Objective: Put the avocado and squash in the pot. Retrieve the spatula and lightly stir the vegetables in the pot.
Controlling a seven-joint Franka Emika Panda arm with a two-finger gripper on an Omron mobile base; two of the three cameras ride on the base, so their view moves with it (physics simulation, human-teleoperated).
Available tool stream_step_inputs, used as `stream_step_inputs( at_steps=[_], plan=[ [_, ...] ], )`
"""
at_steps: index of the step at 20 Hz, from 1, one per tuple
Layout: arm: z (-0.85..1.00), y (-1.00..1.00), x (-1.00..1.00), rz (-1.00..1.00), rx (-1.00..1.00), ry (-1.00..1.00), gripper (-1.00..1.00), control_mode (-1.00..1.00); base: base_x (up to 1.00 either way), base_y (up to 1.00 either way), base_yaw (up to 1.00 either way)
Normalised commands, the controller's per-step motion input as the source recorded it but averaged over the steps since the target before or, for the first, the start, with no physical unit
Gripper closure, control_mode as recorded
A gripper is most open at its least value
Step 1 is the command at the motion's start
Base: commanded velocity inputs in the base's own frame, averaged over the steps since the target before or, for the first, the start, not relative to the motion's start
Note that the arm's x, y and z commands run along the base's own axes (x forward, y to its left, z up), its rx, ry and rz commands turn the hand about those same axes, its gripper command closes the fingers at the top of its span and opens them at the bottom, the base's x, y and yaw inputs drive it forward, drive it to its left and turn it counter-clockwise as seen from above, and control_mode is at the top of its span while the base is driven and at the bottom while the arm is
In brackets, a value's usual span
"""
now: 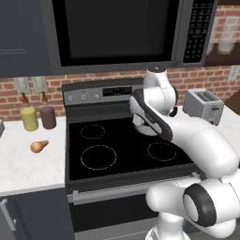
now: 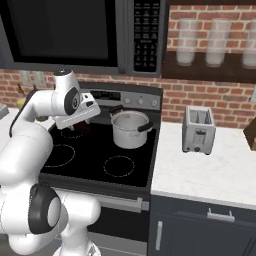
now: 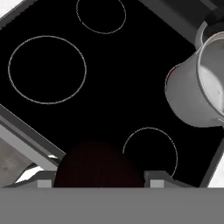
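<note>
My gripper (image 3: 99, 180) is shut on the avocado (image 3: 96, 166), a dark egg-shaped fruit held between the two fingertips above the black stovetop (image 3: 109, 87). In the right base view the gripper (image 2: 78, 127) hangs over the stove's back left, to the left of the pot. The silvery steel pot (image 2: 131, 129) stands on the back right burner; in the hand view the pot (image 3: 197, 87) is at the right edge, apart from the avocado. The tan-orange squash (image 1: 39, 146) lies on the white counter left of the stove. The spatula is out of view.
A yellow canister (image 1: 29, 118) and a maroon canister (image 1: 48, 116) stand at the back of the left counter. A toaster (image 2: 198, 130) sits on the right counter. A microwave (image 1: 117, 33) hangs low above the stove (image 1: 117, 154).
</note>
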Motion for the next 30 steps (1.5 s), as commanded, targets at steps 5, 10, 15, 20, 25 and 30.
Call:
stream_step_inputs(
  at_steps=[5,10,15,20,25,30],
  plan=[
    [0.0,0.0,0.0,0.0,0.0,0.0,1.0,1.0,0.15,-0.33,0.0],
    [0.0,0.0,0.0,0.0,0.0,0.0,1.0,1.0,0.11,-0.43,0.0],
    [0.0,0.0,0.0,0.0,0.0,0.0,1.0,1.0,0.05,-0.46,0.0],
    [-0.02,0.0,0.03,0.0,0.0,0.0,1.0,-1.0,0.0,-0.05,0.0],
    [-0.18,0.15,0.45,-0.01,0.04,-0.04,1.0,-1.0,0.0,0.0,0.0],
    [-0.06,-0.12,0.6,-0.01,0.14,-0.05,1.0,-1.0,0.0,0.0,0.0]
  ],
)
